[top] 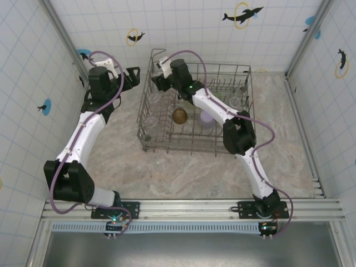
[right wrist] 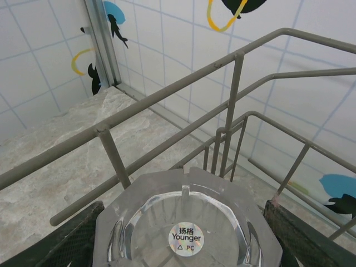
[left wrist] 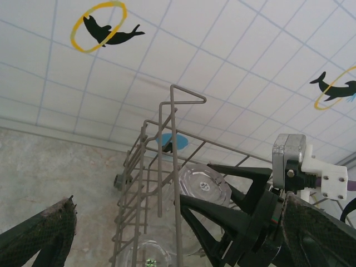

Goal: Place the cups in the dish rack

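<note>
The right fingers (right wrist: 67,245) stand partly spread, one on each side of a clear faceted plastic cup (right wrist: 186,222). They lie against its walls, so I judge it gripped. Its labelled base faces the wrist and its mouth points away, likely so that it goes in upside down to drain. The cup hangs at the far-left corner of the grey wire dish rack (top: 183,147), close to the upper rails. An amber-brown cup (top: 179,115) and a lilac cup (top: 207,118) sit in the rack's middle. The left fingers (left wrist: 39,236) are wide and empty. They hover just left of the rack above the marble-patterned table (top: 167,172), probably to keep clear.
</note>
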